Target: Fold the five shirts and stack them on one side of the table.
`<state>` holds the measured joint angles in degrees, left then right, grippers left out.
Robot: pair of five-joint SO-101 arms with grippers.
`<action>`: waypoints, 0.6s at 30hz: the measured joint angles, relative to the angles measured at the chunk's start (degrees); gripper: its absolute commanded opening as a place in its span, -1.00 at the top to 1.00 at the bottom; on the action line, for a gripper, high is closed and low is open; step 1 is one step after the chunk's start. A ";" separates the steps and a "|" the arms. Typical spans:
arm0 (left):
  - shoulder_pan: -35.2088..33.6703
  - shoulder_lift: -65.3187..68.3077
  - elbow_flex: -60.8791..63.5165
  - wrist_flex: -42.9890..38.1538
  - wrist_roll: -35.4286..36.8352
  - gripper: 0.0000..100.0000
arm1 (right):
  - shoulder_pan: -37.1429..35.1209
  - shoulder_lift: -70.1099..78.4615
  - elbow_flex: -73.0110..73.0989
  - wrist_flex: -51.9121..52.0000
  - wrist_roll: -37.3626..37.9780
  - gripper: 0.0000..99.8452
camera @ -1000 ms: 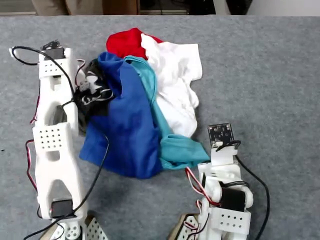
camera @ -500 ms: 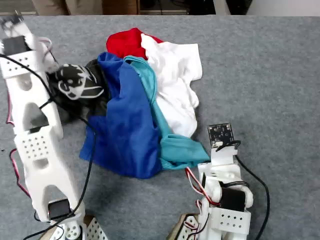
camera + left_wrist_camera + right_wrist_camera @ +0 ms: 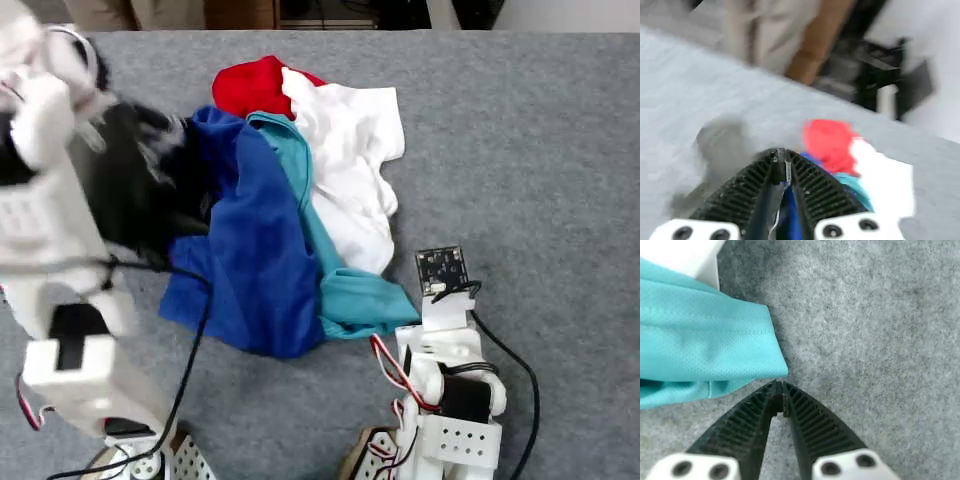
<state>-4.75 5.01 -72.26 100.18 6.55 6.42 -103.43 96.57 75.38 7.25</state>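
The shirts lie in a pile at the table's middle: red (image 3: 250, 85) at the back, white (image 3: 350, 150), blue (image 3: 250, 250) and teal (image 3: 355, 295). My left arm (image 3: 50, 230) is raised at the left, and a black shirt (image 3: 130, 195) hangs from it, blurred, beside the blue one. In the left wrist view my left gripper (image 3: 780, 167) has its fingers together, with the red shirt (image 3: 827, 142) and white shirt (image 3: 885, 175) beyond. My right gripper (image 3: 780, 392) is shut with nothing in it, just off the teal shirt's corner (image 3: 705, 355). The right arm (image 3: 445, 385) sits folded near the front edge.
Bare grey felt (image 3: 530, 150) spreads to the right of the pile and along the front. Cables (image 3: 195, 340) trail from the left arm across the blue shirt's near edge. Furniture stands past the table's far edge (image 3: 875, 75).
The left arm has risen and swung left, dragging the black shirt up and off the side of the pile. The right arm and the other shirts have stayed put.
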 measured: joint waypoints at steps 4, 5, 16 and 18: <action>11.25 -5.01 -0.35 0.00 0.00 0.96 | 0.00 0.00 0.00 0.00 0.00 0.99; 14.42 -5.54 -0.35 0.00 0.00 0.96 | 0.00 0.00 0.00 -0.26 0.09 0.99; 16.26 -5.63 12.22 0.00 -0.53 0.92 | 0.00 0.00 0.00 -7.12 0.09 0.83; 8.09 -5.45 18.29 0.00 -0.44 0.74 | 0.00 0.00 0.00 -7.74 0.09 0.62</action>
<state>3.34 -0.44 -53.98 100.18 6.11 6.42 -103.43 96.57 67.65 7.34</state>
